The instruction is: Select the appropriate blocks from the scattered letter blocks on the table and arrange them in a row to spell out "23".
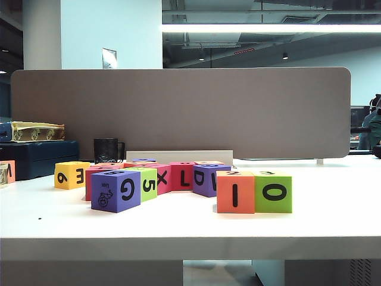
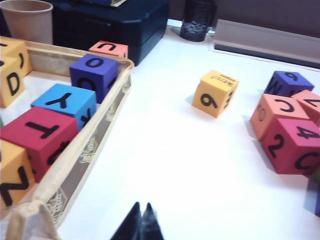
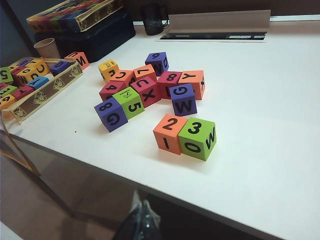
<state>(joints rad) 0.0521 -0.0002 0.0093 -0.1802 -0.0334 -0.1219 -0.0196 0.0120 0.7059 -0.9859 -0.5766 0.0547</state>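
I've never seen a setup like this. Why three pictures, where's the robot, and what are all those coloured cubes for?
It is a two-armed robot. One camera faces the white table; the other two ride on the wrists. The dark tip low in each wrist picture is a gripper: the left gripper is shut and holds nothing, over bare table beside a tray of spare cubes. The right gripper hangs off the front edge and looks shut too. Foam letter blocks lie scattered. In front, an orange cube and a green cube touch, their tops reading "23".

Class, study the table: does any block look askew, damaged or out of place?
Nothing stands out. The orange block and green block sit flush in a row, tops reading 2 and 3; both grippers, left and right, are shut, away from them.
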